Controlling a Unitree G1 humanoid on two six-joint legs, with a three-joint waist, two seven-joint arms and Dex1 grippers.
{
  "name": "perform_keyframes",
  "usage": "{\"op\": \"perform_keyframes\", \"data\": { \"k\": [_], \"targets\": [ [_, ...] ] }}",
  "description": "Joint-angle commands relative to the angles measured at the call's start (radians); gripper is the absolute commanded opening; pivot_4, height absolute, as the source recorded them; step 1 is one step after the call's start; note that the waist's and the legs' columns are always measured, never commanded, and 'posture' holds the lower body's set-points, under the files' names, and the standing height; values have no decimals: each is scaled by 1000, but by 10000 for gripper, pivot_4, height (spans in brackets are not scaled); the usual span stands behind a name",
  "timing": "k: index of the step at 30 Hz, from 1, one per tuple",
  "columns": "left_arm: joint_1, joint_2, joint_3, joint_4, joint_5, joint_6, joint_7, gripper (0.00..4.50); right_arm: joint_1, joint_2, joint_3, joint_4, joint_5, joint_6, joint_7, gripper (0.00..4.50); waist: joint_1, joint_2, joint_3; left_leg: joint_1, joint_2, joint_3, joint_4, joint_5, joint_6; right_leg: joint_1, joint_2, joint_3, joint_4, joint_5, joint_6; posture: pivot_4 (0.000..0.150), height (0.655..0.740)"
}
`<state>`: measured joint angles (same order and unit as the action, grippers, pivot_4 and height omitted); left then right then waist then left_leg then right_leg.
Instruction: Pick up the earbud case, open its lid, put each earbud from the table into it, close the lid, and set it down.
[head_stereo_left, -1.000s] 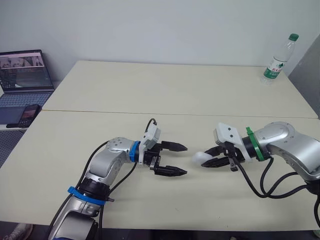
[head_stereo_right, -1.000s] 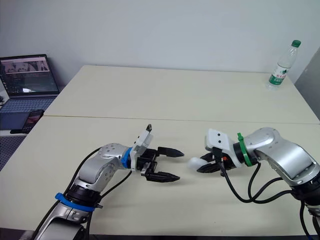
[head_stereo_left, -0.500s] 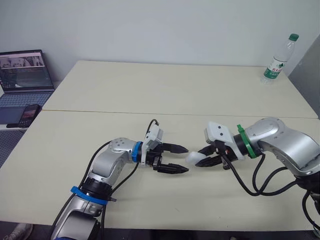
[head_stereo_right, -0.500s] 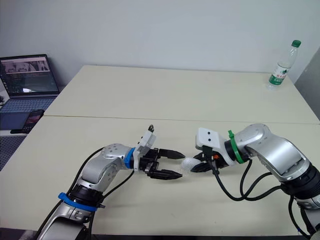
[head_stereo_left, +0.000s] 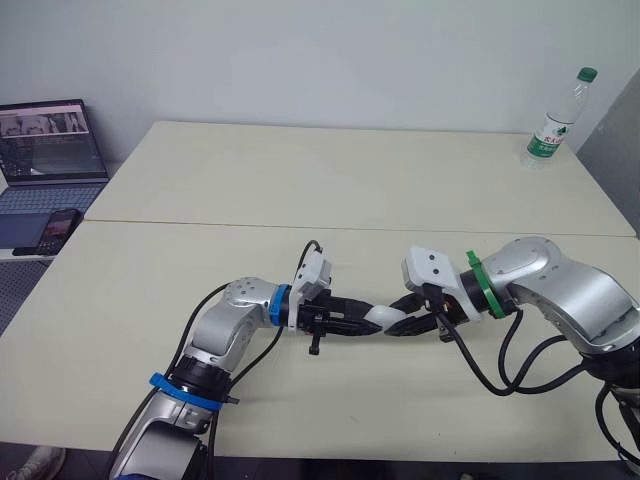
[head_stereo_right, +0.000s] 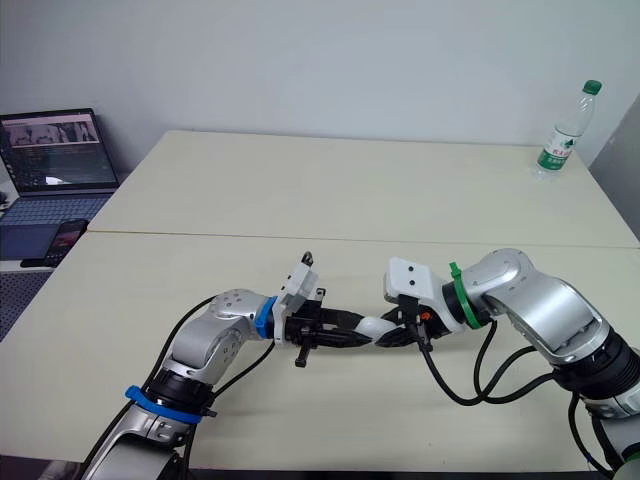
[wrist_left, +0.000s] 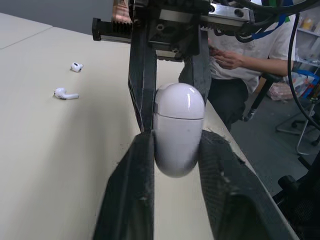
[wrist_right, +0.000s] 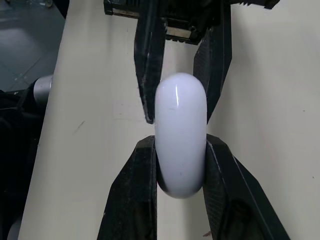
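The closed earbud case (head_stereo_left: 376, 318) hangs over the table (head_stereo_left: 330, 170) well back from its front edge. The left gripper (head_stereo_left: 355, 327) and right gripper (head_stereo_left: 395, 325) each pinch it, jaws narrow. Bare tabletop spreads beyond the case. The left wrist view adds an earbud (wrist_left: 65, 93) and a second earbud (wrist_left: 76, 66), both well apart from the case.

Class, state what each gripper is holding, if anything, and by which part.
Both hold the white earbud case between them: the left gripper clamps one end, the right gripper clamps the opposite end.
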<state>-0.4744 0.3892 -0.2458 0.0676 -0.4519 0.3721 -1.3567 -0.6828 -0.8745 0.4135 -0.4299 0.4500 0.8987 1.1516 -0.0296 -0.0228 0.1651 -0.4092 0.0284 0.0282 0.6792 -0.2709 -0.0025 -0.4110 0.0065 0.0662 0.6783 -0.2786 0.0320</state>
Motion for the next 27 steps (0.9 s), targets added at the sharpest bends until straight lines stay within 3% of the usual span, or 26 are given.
{"op": "perform_keyframes", "data": {
  "k": [1, 8, 19, 27],
  "targets": [
    [-2, -3, 0, -14, -8, -9, -9, 8068, -15, -1, -30, -27, -7, -8, -4, 7947, 0, 0, 0, 0, 0, 0, 0, 0, 0, 0, 0, 0, 0, 0, 0, 1500, 7400],
    [-7, -9, 9, -1, 1, -23, 13, 8068, -5, -8, -35, -29, -7, -25, 5, 7947, 0, 0, 0, 0, 0, 0, 0, 0, 0, 0, 0, 0, 0, 0, 0, 1500, 7400],
    [-7, -14, 22, 11, -8, -28, 44, 8018, 14, -25, -94, -52, 23, 11, -18, 44980, 0, 0, 0, 0, 0, 0, 0, 0, 0, 0, 0, 0, 0, 0, 0, 1500, 7400],
    [6, -28, 48, 1, -38, 20, 82, 8018, 28, 30, -187, -48, 33, 24, -124, 45000, 0, 0, 0, 0, 0, 0, 0, 0, 0, 0, -1, 0, 1, 0, 0, 1500, 7400]
  ]
}}
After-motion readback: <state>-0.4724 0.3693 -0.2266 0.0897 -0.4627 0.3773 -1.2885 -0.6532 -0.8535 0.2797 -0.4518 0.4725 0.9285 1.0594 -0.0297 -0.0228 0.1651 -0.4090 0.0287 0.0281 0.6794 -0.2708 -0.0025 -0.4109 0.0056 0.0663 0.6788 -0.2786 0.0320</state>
